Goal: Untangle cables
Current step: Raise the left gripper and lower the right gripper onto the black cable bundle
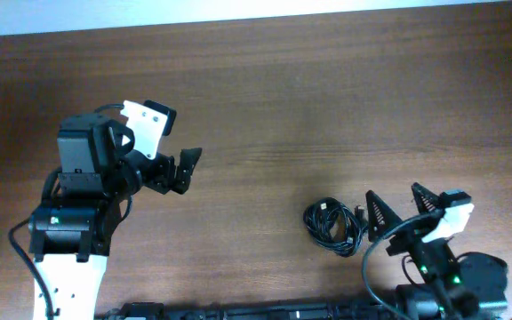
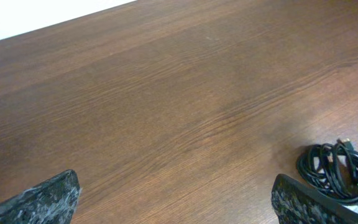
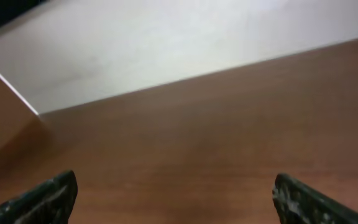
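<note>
The cables [image 1: 334, 226] lie bunched in a small black knot on the wooden table at the lower right, with a small plug end showing at the knot's right side. They also show at the right edge of the left wrist view [image 2: 335, 169]. My left gripper [image 1: 185, 170] is open and empty at the left of the table, well away from the cables. My right gripper [image 1: 400, 204] is open and empty, its fingers just right of the bunch and apart from it. The right wrist view shows no cables, only bare table.
The brown wooden table [image 1: 327, 98] fills the view. Its far edge meets a white wall [image 3: 166, 43]. Thick black robot wires run near the arm bases along the front edge [image 1: 238, 311].
</note>
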Tool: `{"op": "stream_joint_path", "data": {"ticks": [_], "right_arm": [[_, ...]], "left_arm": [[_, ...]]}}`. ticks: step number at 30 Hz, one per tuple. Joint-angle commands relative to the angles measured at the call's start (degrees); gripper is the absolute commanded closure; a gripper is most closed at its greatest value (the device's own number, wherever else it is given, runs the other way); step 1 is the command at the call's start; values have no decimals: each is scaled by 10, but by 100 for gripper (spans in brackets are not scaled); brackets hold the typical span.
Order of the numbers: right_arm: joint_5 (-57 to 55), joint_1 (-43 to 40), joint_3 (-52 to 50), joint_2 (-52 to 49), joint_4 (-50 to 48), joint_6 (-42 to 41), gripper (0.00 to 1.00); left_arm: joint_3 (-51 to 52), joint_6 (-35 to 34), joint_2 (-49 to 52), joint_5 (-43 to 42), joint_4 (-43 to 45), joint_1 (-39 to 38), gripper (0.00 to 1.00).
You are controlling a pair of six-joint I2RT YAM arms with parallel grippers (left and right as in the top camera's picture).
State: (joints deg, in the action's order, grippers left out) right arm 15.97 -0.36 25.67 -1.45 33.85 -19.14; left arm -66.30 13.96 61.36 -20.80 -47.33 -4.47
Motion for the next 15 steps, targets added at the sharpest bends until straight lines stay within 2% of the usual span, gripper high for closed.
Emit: {"op": "stream_joint_path", "data": {"ticks": [1,6,15], "right_arm": [[1,3,56,-37,23,-1,1],[2,3,141,-156,89,0,1],[2,3,322,-449,287,0,1]], "left_arm": [[-13,10,0,-20,3,1,1],[-12,11,0,-27,10,1,1],[-13,11,1,-39,16,1,1]]}}
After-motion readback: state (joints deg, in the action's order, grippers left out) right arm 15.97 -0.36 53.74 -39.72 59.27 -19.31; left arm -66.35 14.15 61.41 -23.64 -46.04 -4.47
